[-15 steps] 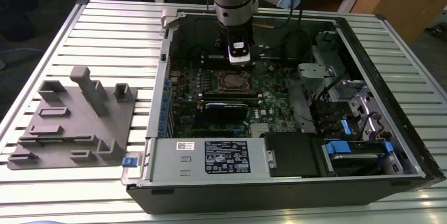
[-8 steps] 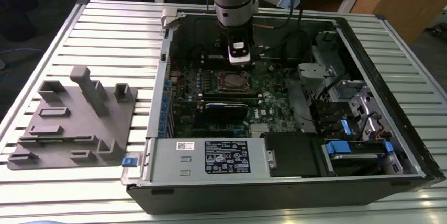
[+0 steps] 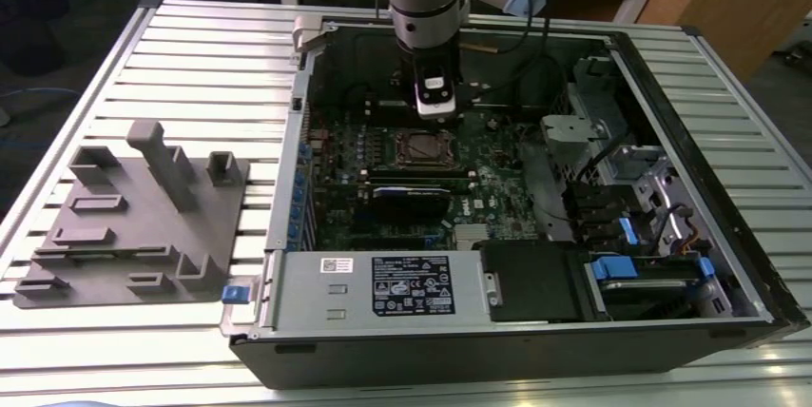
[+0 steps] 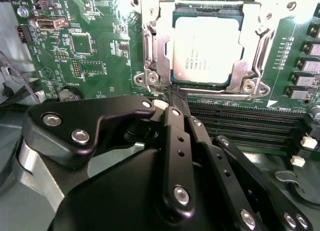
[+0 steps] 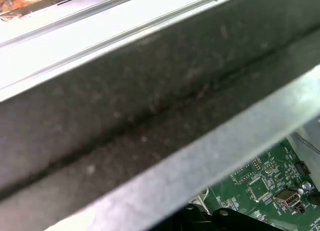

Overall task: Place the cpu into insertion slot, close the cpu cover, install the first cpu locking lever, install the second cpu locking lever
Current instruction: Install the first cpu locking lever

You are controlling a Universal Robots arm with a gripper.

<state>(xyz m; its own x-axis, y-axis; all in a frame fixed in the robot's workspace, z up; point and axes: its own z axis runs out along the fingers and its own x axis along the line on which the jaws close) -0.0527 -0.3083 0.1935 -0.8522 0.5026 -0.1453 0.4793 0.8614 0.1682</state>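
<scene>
The open computer case sits on a slatted table, with the arm reaching down into it over the green motherboard. The gripper hangs low above the board, its black fingers pressed together with nothing between them. Just past its tips lies the insertion slot, and the cpu rests flat inside it, silver top up. The cpu cover lies down around the chip, framing it. The long black memory slots run beside the gripper, between it and the socket's near edge.
</scene>
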